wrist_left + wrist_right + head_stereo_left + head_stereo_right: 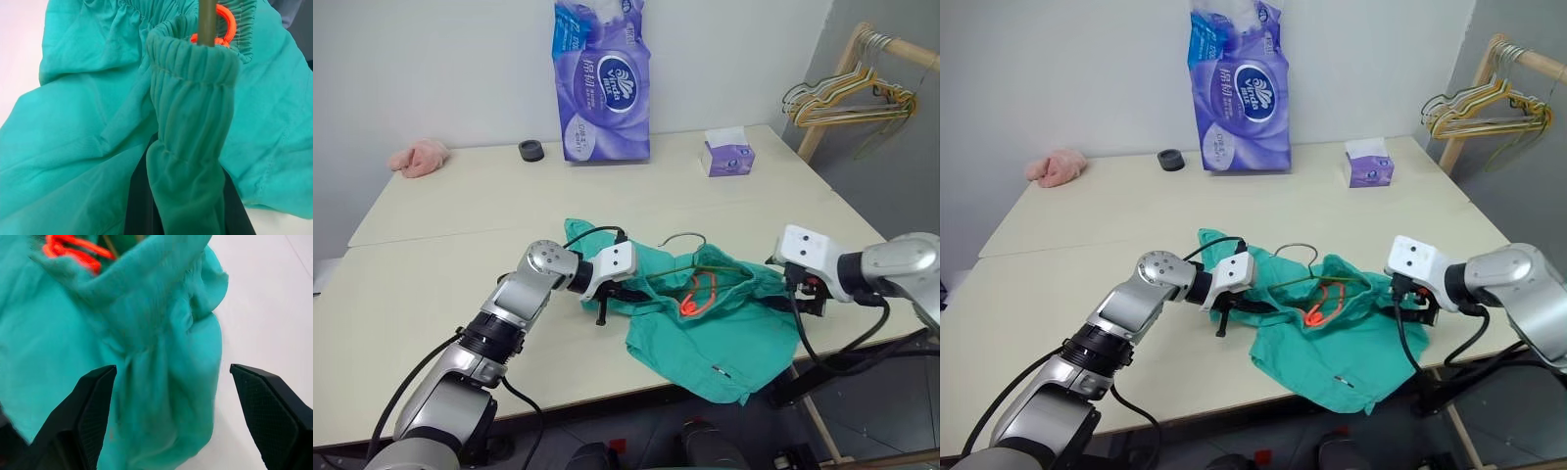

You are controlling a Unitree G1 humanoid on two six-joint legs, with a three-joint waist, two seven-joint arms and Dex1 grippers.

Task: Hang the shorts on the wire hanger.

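Looking down from the head, the shorts [710, 328] sprawl limp at the table's [440, 284] front edge, the wire hanger [683, 257] threaded into them. Soft, light cloth; that gathered waistband looks the best hold. Left wrist: left gripper [603, 297] clenched on the waistband. Right wrist: right gripper [168, 396] spread wide, grasping nothing, cloth between its fingers.

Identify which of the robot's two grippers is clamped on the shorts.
The left gripper: its fingers are shut on a fold of the shorts' elastic waistband. The right gripper stands open, fingers apart, gripping nothing.
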